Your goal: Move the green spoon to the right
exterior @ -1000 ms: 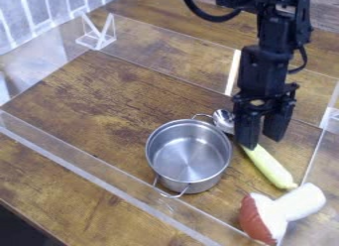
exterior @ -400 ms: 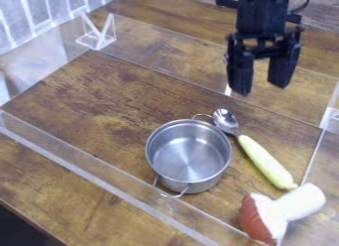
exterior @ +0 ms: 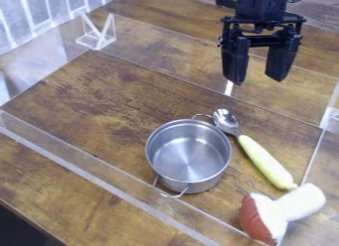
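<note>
End effector [exterior: 261,79] gapes empty; arm cropped above.

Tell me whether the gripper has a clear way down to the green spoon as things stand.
Probably yes. The gripper hangs open above the green spoon with nothing between them. The spoon lies flat on the table, its bowl close to the pot, its handle uncovered; the mushroom toy sits apart.

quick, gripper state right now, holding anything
Gripper: open, holding nothing; the green spoon lies on the table below it.
</note>
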You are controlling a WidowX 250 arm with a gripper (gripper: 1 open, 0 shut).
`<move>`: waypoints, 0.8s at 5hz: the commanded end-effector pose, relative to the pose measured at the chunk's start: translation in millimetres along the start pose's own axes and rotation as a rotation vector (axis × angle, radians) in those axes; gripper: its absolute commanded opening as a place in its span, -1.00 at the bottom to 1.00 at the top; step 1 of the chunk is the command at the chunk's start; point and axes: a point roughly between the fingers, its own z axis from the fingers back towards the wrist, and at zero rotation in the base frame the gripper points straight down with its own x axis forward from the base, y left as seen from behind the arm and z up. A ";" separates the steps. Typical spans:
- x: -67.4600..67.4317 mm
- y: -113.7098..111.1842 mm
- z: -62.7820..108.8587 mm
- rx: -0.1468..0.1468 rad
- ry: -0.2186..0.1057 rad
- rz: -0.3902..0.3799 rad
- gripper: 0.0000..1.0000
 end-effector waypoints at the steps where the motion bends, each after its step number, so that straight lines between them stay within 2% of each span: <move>1: -22.7 6.4 42.0 -0.119 -0.040 0.045 1.00; 2: -31.9 3.8 35.7 -0.103 -0.029 0.098 1.00; 3: -26.1 13.1 33.6 -0.072 -0.039 0.022 1.00; 4: -16.5 25.4 37.5 -0.054 -0.058 -0.061 1.00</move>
